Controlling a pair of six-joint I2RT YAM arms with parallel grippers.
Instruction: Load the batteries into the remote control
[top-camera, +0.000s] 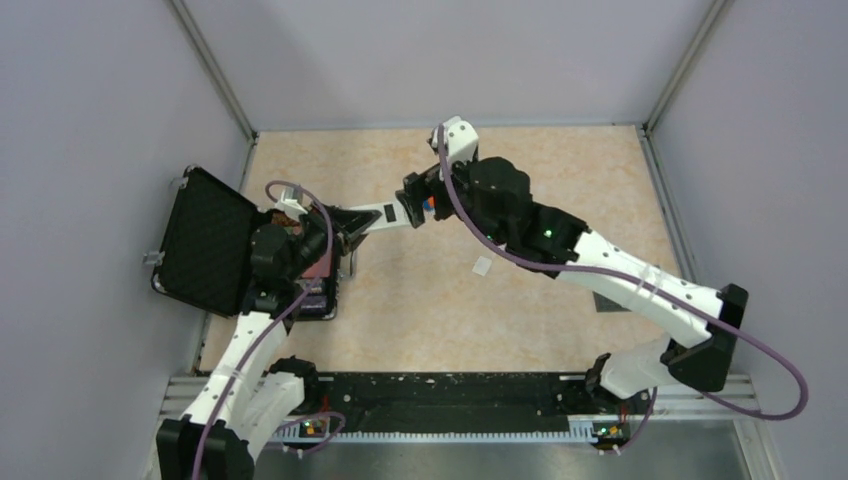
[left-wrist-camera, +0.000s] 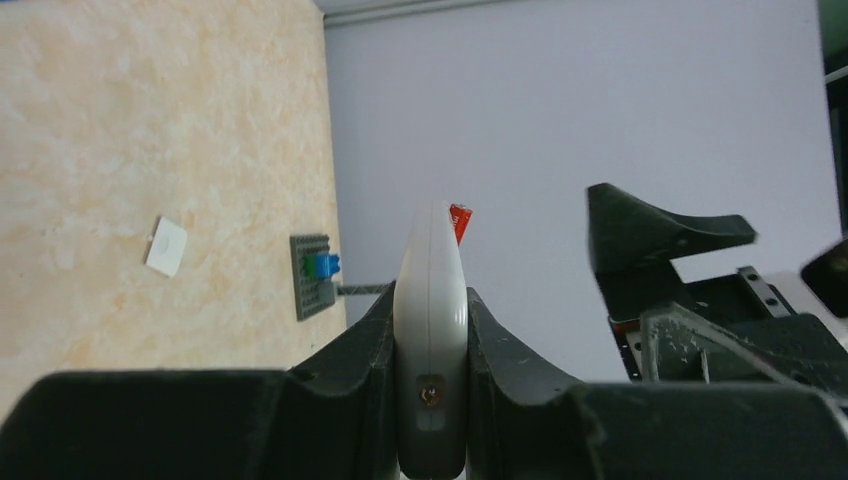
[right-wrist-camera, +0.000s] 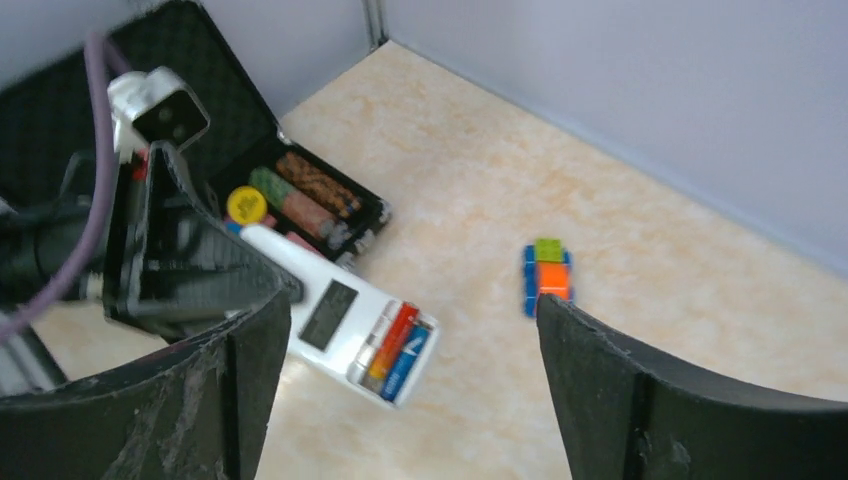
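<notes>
Left gripper (left-wrist-camera: 430, 335) is clenched on the remote control (left-wrist-camera: 430, 280), edge-on at bottom center. Both batteries (right-wrist-camera: 392, 348) sit in its open end, lower middle of frame. Right gripper (right-wrist-camera: 410, 303) is released, fingers wide apart.

No legible text, label or number anywhere.

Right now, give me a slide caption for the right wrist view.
Left gripper holds the remote control, orange-red and blue batteries loaded side by side, toy car beyond.

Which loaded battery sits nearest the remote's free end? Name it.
The blue battery, outermost at the remote control's end; the orange-red battery lies beside it, inboard.
</notes>
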